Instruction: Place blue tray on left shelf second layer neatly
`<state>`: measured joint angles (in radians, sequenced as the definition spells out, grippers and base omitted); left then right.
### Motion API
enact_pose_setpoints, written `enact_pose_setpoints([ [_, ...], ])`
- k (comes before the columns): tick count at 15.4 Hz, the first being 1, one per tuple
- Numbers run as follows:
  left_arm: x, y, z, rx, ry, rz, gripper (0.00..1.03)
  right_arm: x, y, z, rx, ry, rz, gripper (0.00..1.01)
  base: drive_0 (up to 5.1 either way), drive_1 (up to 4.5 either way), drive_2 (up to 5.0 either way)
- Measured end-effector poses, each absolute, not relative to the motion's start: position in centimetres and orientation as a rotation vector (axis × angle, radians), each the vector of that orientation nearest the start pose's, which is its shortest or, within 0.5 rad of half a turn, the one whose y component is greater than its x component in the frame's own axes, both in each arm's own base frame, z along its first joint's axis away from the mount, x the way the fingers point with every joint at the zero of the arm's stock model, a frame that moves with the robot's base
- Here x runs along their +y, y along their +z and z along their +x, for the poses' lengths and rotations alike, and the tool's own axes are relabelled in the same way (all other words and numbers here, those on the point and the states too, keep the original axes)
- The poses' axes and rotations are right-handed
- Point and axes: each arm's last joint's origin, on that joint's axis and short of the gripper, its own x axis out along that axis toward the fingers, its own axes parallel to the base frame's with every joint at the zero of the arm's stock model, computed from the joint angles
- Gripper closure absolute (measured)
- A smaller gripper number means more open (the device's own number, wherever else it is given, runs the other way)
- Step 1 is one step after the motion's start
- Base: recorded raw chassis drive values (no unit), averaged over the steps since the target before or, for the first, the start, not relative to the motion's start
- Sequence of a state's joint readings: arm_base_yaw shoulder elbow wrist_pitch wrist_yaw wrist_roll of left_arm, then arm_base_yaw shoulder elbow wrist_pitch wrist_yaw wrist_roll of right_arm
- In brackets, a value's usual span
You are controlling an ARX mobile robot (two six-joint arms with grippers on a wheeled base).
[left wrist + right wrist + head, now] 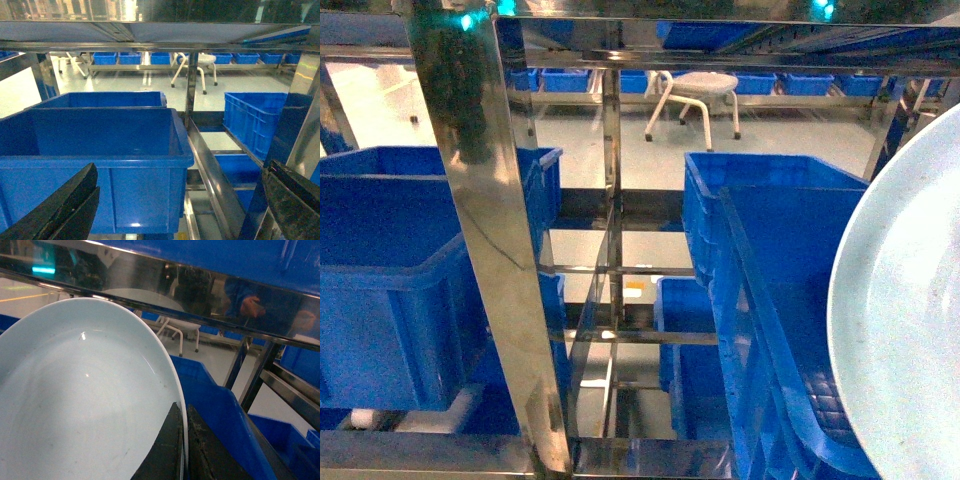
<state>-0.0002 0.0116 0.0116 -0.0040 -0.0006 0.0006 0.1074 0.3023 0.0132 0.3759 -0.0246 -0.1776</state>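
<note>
Right wrist view shows the right gripper (pixel 182 450) clenched on the pale blue round glossy plastic tray's (pixel 85 400) rim, which risks clipping the deep blue plastic crate (pixel 220 410) beside it

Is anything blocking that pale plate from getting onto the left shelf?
Yes. The blue tray, pinched by the right hand, sits far right; a steel upright stands between, and dark-blue crates already fill the left shelf tier.
</note>
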Motion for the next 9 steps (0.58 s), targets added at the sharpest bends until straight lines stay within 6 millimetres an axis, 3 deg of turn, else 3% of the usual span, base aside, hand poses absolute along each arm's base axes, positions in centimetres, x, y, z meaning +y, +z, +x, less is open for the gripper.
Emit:
enact_pose_setpoints([
  [9,0.0,16.6,9.8,0.004,0.0,0.001,0.05,0.3,16.3,15.4,-0.067,0.132,-0.189,0.99,0.0,0.0,0.0],
])
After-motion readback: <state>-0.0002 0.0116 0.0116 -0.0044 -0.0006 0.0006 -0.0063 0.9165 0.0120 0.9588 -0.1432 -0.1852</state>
